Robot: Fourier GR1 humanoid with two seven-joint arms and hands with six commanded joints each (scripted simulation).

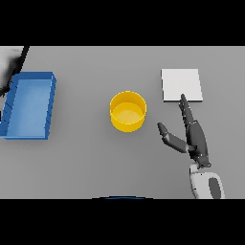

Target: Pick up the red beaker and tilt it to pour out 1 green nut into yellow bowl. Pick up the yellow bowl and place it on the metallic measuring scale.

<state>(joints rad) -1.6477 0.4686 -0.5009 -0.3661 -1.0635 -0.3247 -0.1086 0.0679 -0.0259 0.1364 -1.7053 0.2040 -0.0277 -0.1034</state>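
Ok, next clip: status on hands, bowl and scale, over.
Right hand open, fingers reaching toward scale, holding nothing. Left hand out of view. Yellow bowl on table, not on scale. No red beaker visible. Blue tray far left, clear of path.

surface: grey table [86, 162] | finish: plain, matte | light: even

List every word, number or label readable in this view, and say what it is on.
None: no writing shows on the yellow bowl, the blue tray, the pale square scale or the right hand.
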